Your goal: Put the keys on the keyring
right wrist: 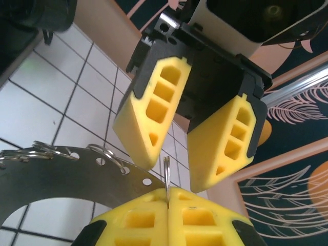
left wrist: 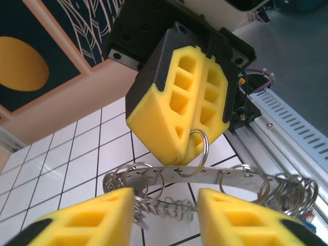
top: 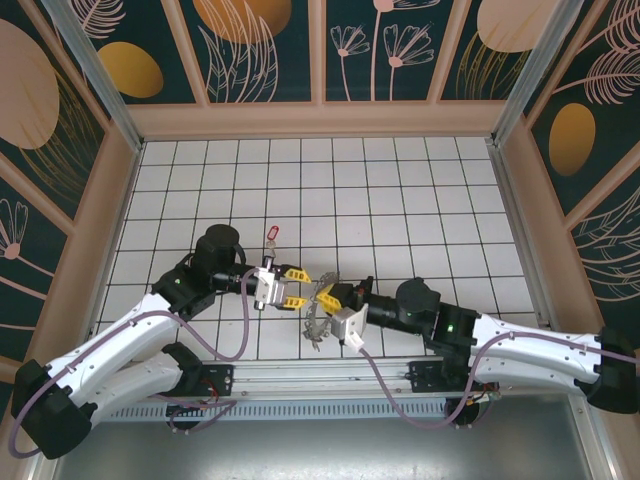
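the right gripper (left wrist: 190, 146) is squeezed tight on one little wire loop (right wrist: 166, 174) at the rim of the keyring (left wrist: 215, 174), so it holds the flat grey ring. the left gripper (right wrist: 173, 169) faces it, very close. its yellow fingers are apart with nothing in them. a red key (top: 271, 233) lies on the white tile floor (top: 400, 200), just past the left arm.

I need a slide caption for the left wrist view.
Right end effector pinches a small ring on the keyring, facing the open left end effector.
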Tool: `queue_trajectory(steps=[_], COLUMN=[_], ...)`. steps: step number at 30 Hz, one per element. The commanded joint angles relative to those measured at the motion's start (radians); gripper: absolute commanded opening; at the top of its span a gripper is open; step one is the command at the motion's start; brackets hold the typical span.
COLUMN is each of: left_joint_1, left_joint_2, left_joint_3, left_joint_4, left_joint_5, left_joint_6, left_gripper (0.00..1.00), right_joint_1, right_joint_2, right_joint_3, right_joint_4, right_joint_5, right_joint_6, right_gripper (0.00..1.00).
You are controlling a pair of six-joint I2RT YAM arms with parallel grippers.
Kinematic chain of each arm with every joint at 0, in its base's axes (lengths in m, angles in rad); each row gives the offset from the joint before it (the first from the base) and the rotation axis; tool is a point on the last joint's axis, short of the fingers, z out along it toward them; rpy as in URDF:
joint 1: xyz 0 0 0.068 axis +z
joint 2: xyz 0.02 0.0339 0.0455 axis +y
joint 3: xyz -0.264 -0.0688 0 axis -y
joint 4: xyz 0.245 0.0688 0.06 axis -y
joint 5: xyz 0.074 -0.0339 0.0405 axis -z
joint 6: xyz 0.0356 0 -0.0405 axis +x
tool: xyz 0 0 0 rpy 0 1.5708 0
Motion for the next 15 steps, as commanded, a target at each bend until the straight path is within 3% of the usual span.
queue_trajectory(steps=[1, 4, 6, 9, 12, 15], left_joint_1=[-0.003, -0.003, -0.003, -0.003, -0.003, -0.003], left_joint_2=[-0.005, -0.005, -0.002, 0.006, -0.005, -0.015], left_joint_3=[0.007, 0.020, 0.024, 0.017, -0.003, -0.014], left_joint_4=[0.013, 0.001, 0.010, 0.069, 0.144, 0.185], left_joint_5=[0.056, 0.080, 0.111, 0.159, 0.152, 0.121], left_joint_6=[0.019, 0.027, 0.015, -0.030, -0.080, -0.103], left_gripper=[0.35, 0.32, 0.22, 0.18, 0.20, 0.28], right_joint_1=[-0.048, -0.090, -0.136, -0.182, -0.198, -0.202], right_joint_2=[-0.026, -0.054, -0.063, -0.061, -0.054, -0.040], right_joint_3=[-0.011, -0.070, -0.101, -0.132, -0.134, -0.122], right_joint_4=[0.113, 0.248, 0.329, 0.423, 0.434, 0.419], right_joint_5=[-0.145, -0.218, -0.287, -0.362, -0.388, -0.422], right_joint_6=[0.123, 0.224, 0.308, 0.399, 0.424, 0.443], right_gripper=[0.00, 0.00, 0.00, 0.00, 0.00, 0.00])
